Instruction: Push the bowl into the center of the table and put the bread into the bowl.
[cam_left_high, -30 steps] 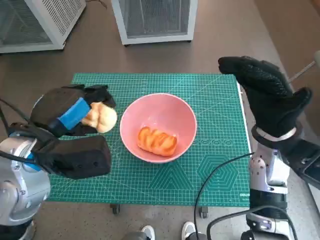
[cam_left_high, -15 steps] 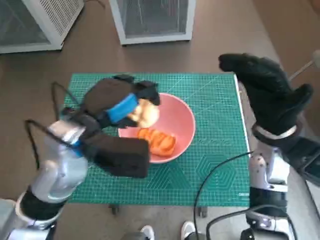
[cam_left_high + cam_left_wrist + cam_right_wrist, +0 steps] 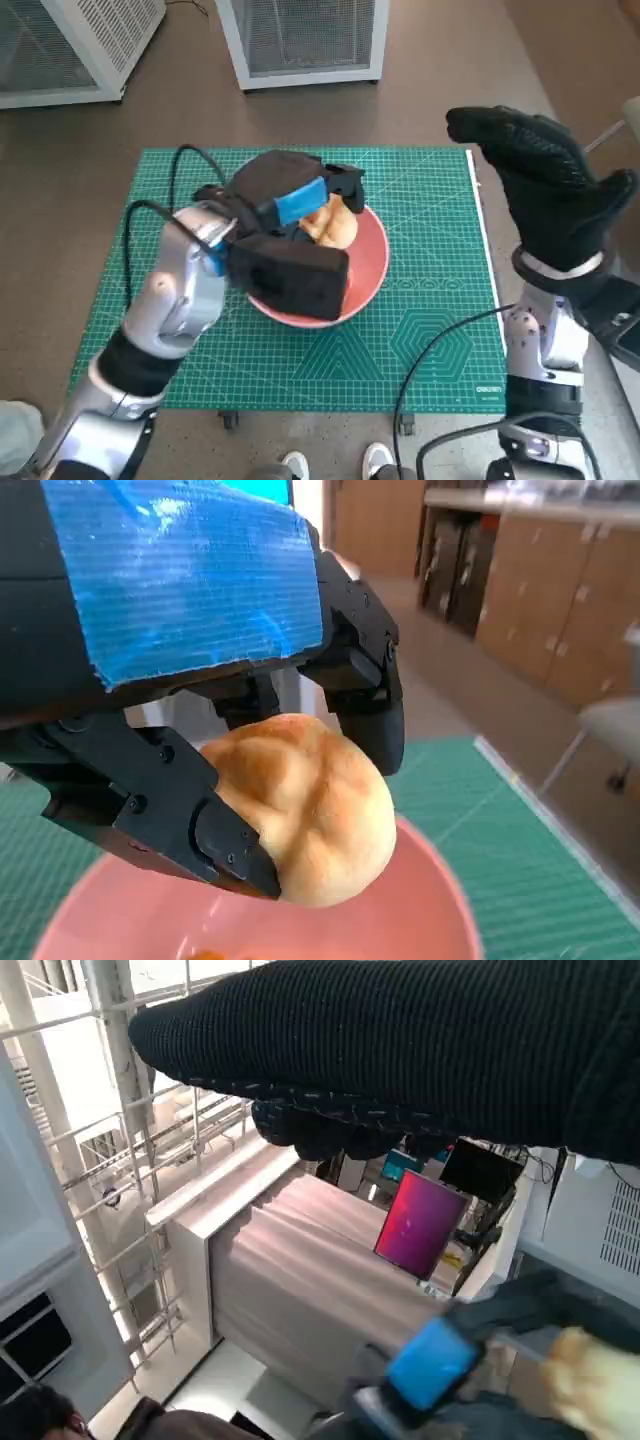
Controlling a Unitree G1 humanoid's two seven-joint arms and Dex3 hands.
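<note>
left robot hand point(image 3: 290, 195): grasping bread point(image 3: 331, 225) in its fingers, above bowl point(image 3: 370, 268) | right robot hand point(image 3: 545, 190): released, raised beside bowl, off tabletop

My left hand point(image 3: 285, 200) held the bread roll point(image 3: 333, 225) above the bowl point(image 3: 372, 268), which sat on the cutting mat point(image 3: 430, 330) near the table's middle. My right hand point(image 3: 545, 195) hung raised beyond the mat's right edge, well apart from the bowl. Two cabinets point(image 3: 300, 40) stood on the floor behind the table.
</note>
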